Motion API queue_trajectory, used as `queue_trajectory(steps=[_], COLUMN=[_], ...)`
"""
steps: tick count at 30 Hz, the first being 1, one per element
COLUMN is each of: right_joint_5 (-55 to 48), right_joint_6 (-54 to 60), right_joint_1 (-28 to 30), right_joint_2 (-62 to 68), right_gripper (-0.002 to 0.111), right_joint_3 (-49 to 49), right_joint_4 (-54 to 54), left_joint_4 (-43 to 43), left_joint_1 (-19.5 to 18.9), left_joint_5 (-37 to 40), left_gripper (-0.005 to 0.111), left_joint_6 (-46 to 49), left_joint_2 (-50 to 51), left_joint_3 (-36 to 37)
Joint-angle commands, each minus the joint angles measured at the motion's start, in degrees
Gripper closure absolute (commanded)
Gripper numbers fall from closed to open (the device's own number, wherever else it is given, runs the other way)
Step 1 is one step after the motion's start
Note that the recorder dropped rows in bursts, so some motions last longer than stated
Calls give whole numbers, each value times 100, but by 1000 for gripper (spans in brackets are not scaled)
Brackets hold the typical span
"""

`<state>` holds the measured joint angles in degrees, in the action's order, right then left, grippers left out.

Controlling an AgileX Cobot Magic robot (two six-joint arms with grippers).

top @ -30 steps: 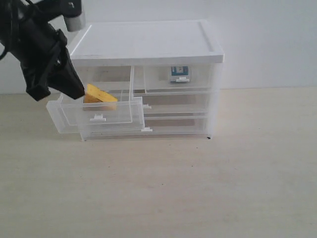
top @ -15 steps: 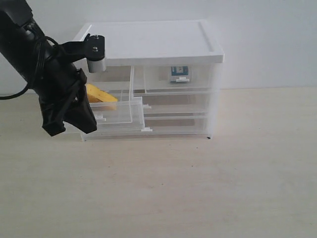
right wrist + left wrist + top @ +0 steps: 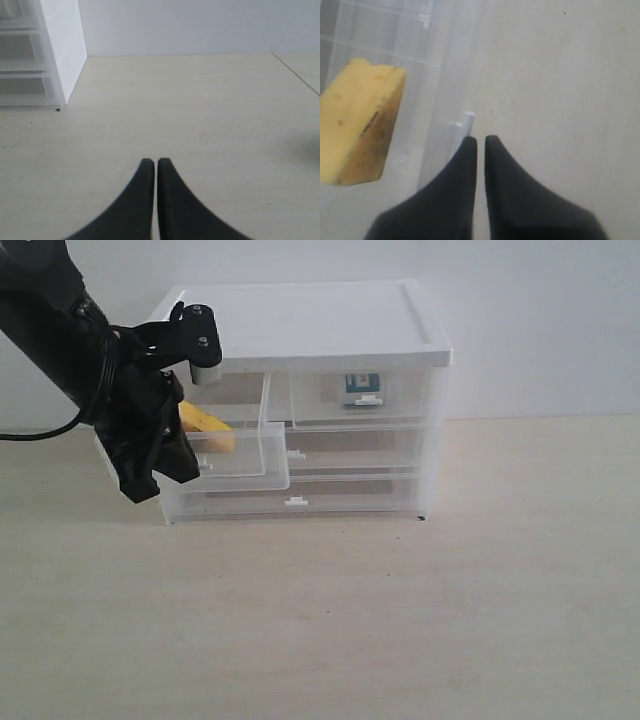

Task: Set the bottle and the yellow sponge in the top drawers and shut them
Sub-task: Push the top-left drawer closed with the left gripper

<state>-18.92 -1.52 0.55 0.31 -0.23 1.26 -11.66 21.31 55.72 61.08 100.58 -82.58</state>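
Inside two top drawers [image 3: 252, 454] lie one yellow sponge [image 3: 203, 424] and one bottle [image 3: 362, 386]; left hand [image 3: 480, 143] pinched closed.

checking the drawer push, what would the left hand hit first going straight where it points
Probably the white clip handle on the front of the open top-left drawer, just ahead of the shut left hand; depth is hard to judge.

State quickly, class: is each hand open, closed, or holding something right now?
Left hand: closed, holding nothing, by the white handle of the left top drawer.
Right hand: closed, holding nothing.
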Motion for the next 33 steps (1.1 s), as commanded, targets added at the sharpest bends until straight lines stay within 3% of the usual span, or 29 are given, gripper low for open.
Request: queue_trajectory(steps=[1,5,20,26,33], right_joint_5=[46,46,46,46,46], right_joint_6=[14,14,14,14,14], right_joint_1=[-8,-8,-8,-8,-8], right_joint_2=[-31,-31,-31,-31,-31], right_gripper=[108,108,108,108,108], right_joint_3=[23,23,23,23,23], right_joint_4=[39,39,39,39,39], left_joint_4=[54,54,38,78,269], left_joint_1=[-8,-8,-8,-8,-8], left_joint_5=[-1136,-1381,-1092,168,-1563], left_gripper=[102,102,102,102,102], left_joint_6=[-112,-112,-112,-85,-70], left_joint_2=[17,7,-233,-449,161], left_joint_3=[-18,-49,-174,-179,-229])
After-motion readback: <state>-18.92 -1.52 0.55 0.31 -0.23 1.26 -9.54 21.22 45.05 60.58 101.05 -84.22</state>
